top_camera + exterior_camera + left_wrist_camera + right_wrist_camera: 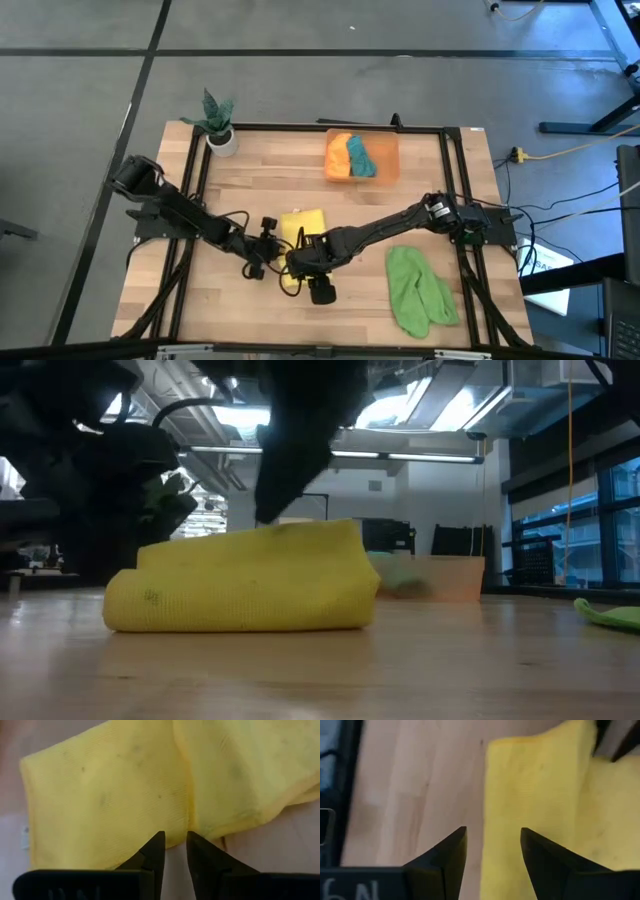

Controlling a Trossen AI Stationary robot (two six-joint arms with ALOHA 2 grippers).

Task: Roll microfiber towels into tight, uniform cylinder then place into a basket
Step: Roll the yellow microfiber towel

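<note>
From above, the yellow towel (302,228) lay partly folded on the wooden surface (250,190), near the middle. The left end effector (272,243) sat at its left edge and the right end effector (318,285) at its near edge. The green towel (418,290) lay loose to the right, and the basket (388,148) at the far side already held the orange towel (339,158) and the teal towel (359,156). A potted plant (218,122) stood at the far left corner.

At surface height, the yellow towel (245,588) looked like a thick, loose fold, not a tight cylinder, with a dark arm above it.

Past the left wrist, the left end effector (174,845) stood narrowly parted at the towel's (115,795) edge, gripping nothing.

Past the right wrist, the right end effector (493,842) stood about half open, straddling the towel's (535,795) folded edge without closing on it.

The likely risk: with neither end effector clamped, the fold could spring open, or a one-sided pinch could drag the cloth into a lopsided roll.
</note>
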